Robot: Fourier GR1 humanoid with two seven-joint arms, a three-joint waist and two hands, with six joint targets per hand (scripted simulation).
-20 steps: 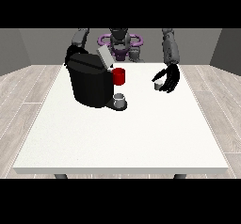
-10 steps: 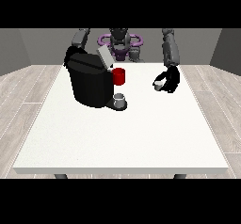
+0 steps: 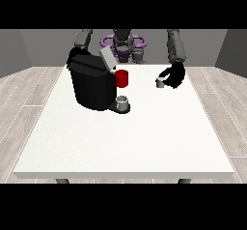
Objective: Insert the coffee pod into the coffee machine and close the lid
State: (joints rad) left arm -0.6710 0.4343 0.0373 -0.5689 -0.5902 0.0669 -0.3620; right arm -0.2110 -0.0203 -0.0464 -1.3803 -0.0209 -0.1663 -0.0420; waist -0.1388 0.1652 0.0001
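Note:
A small grey coffee pod [image 3: 159,82] is held just above the white table [image 3: 125,142] at the back right. The hand at the view's right [image 3: 173,75] is set against it, fingers curled about the pod from the right and above. The black coffee machine [image 3: 92,86] sits at the back left with its grey lid [image 3: 106,58] tilted up, open. A red part [image 3: 122,78] sticks out of its front, and a grey cup [image 3: 123,103] stands on its base below. The hand at the view's left [image 3: 74,56] shows only as a dark shape behind the machine's top.
The robot's torso [image 3: 123,43] with a purple ring stands behind the table's far edge. Bare white tabletop stretches from the machine towards the camera and to the right.
The hand at the view's right has closed its fingers around the pod and risen with it. The machine, the lid and the other arm have not moved.

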